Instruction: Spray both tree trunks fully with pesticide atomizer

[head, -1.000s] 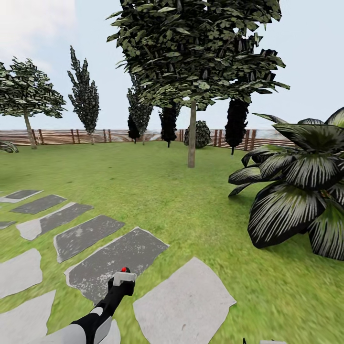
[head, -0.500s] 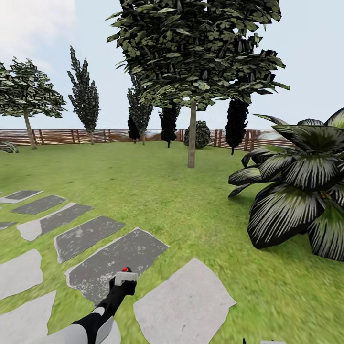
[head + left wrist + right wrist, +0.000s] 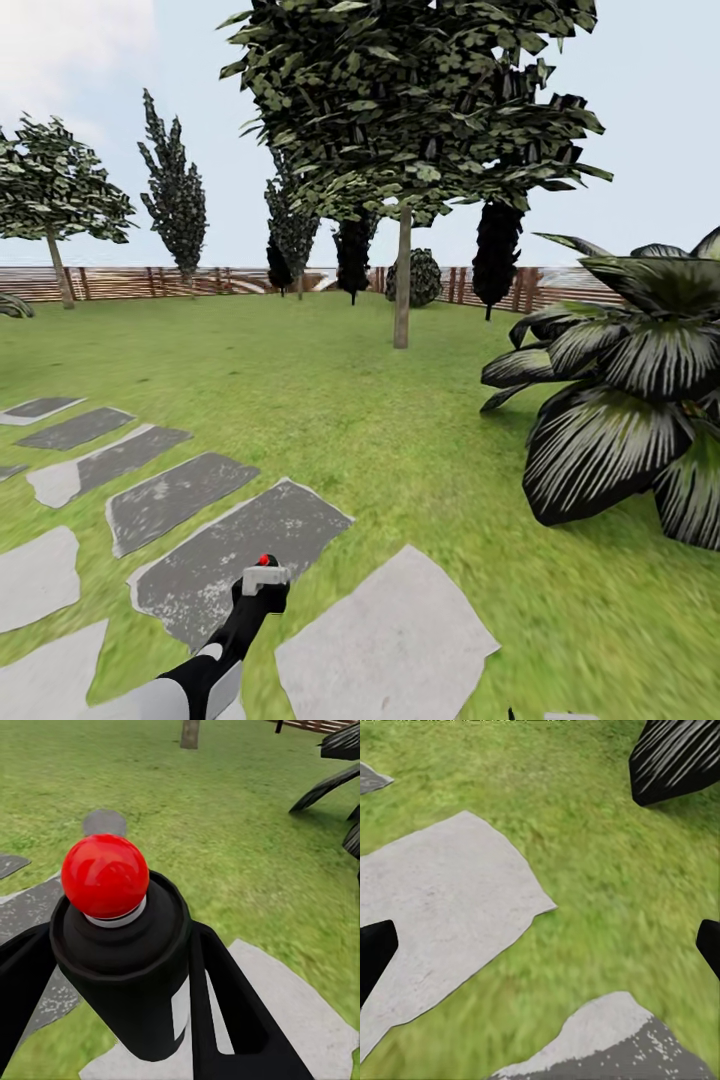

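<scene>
The robot's left hand [image 3: 258, 592] is clamped around the pesticide atomizer [image 3: 262, 578], held low over grey stepping stones [image 3: 225, 555] set in the lawn [image 3: 380, 420], its red-dotted head pointing toward the nearer broadleaf tree [image 3: 410, 110]. That tree's bare trunk [image 3: 402, 280] stands well ahead in mid-lawn, with a second broadleaf tree [image 3: 55, 195] far off to the left by the slatted wooden fence [image 3: 130, 283]. The right hand [image 3: 540, 952] hangs wide apart and empty above grass and paving, a dark striped-leaf plant [image 3: 620, 390] to the right.
</scene>
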